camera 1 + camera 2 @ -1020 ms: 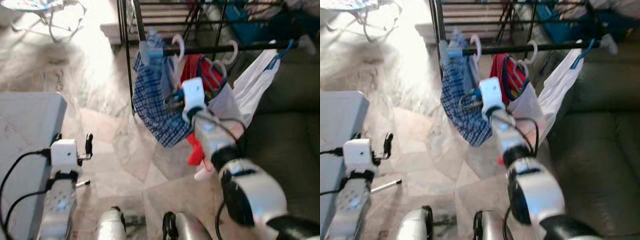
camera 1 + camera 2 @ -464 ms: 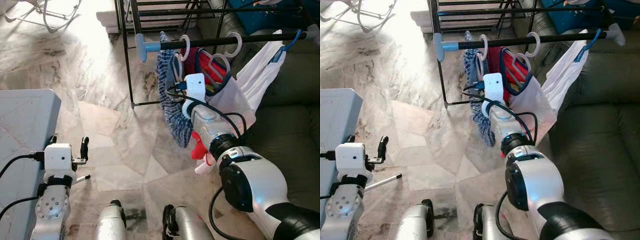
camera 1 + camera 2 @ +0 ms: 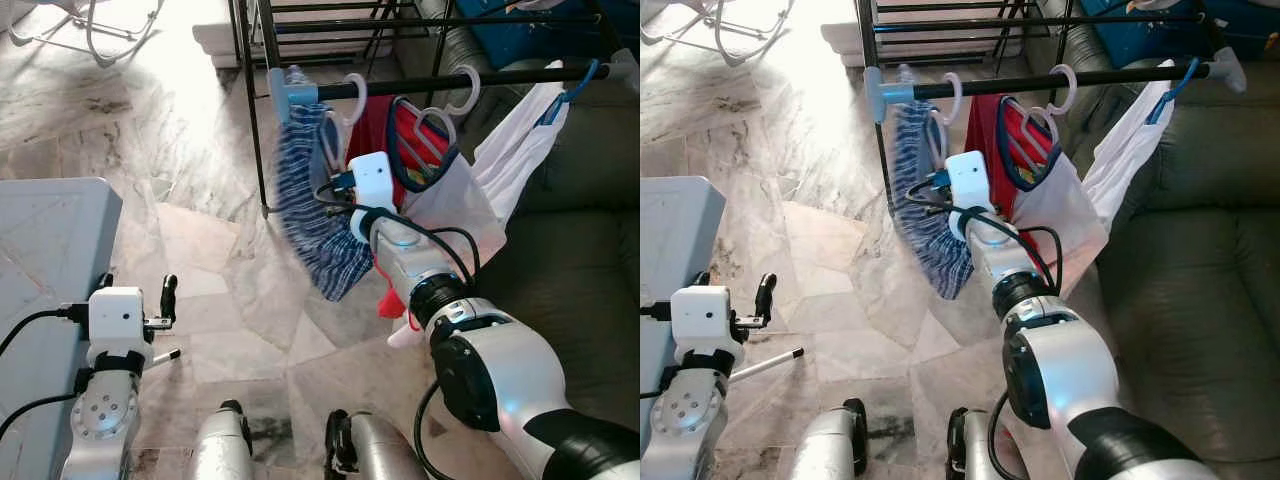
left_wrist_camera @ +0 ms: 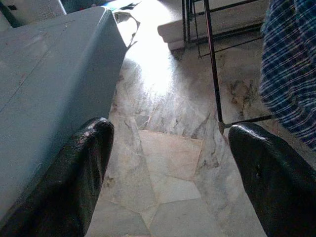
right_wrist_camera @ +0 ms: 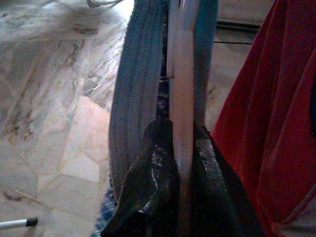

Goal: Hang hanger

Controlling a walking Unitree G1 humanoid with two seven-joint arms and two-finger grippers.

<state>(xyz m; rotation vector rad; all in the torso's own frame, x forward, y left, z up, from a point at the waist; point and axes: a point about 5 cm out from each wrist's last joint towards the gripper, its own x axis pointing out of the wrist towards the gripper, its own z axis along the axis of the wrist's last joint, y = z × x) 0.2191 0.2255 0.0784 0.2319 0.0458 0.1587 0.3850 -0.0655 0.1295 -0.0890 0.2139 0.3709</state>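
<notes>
A pale hanger (image 3: 352,92) carrying a blue plaid shirt (image 3: 305,215) has its hook over the black rail (image 3: 500,77), close to the rail's blue end cap (image 3: 290,92). My right gripper (image 3: 334,190) reaches up to it just under the rail. The wrist view shows its fingers (image 5: 158,168) shut on the hanger's pale bar (image 5: 181,98). The shirt is blurred and swung out to the left. My left gripper (image 3: 166,298) hangs low by the grey table (image 3: 50,240), with its black fingers (image 4: 84,168) open and nothing between them.
A red garment (image 3: 385,125) and a white garment (image 3: 510,150) hang on the same rail to the right. A dark sofa (image 3: 590,250) runs along the right. The rack's black upright (image 3: 255,130) stands on the marble floor (image 3: 220,250).
My right gripper has shifted left with the hanger, its hook sliding toward the blue end cap. The plaid shirt has swung out to the left. The left arm has not moved.
</notes>
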